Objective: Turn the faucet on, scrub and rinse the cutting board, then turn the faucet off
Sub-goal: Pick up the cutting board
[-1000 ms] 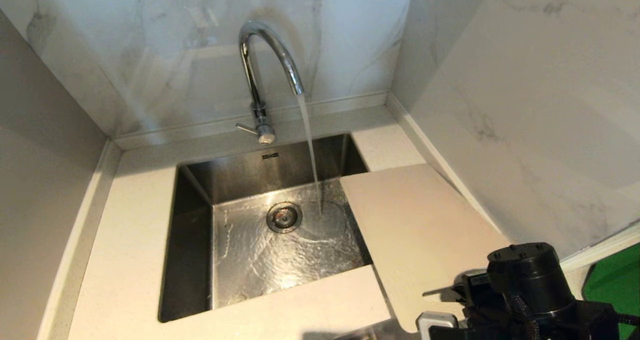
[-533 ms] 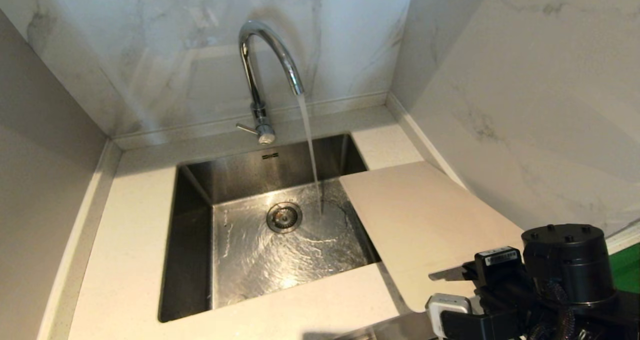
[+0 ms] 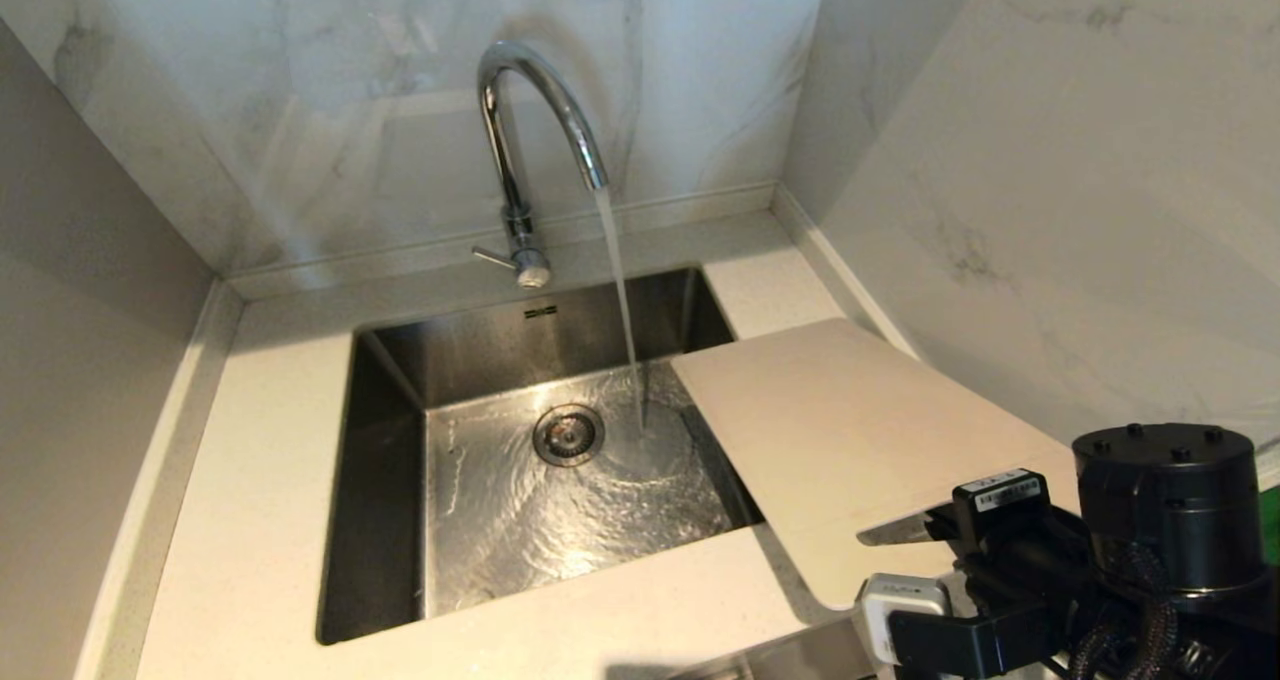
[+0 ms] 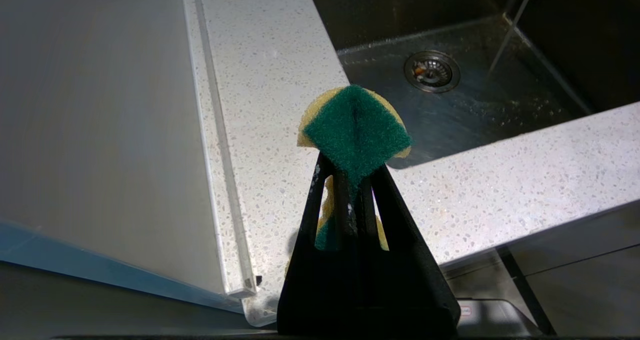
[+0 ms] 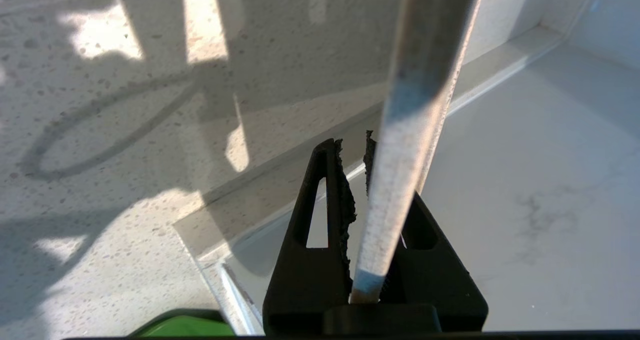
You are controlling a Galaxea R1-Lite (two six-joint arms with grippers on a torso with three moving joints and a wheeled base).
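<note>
Faucet (image 3: 530, 110): at 12 o'clock behind the sink (image 3: 390, 480), on; stream of water (image 3: 622, 300) falling to the basin floor just right of the drain (image 3: 568, 434).
Lever (image 3: 492, 256): thin, sticking out toward 9 o'clock from the faucet base.
Cutting board (image 3: 850, 440): at 3 o'clock of the sink, far corner hanging over the basin's right edge, near end raised off the tabletop (image 3: 250, 480) and tilted; shadow beneath it on the tabletop; far corner close beside the stream, touching or not cannot be told.
Right hand (image 5: 357, 150): at 5 o'clock in the head view, at the board's near end; fingers narrow, clamped on the board's thin edge, which runs edge-on between them in the right wrist view.
Left hand (image 4: 352, 172): outside the head view; fingers pinched tight on a sponge (image 4: 356, 130), green scrub face outward, yellow foam behind; held above the tabletop's front edge near the sink's front corner.
Wall (image 3: 1050, 160): marbled, at 12 and 3 o'clock around the tabletop.
</note>
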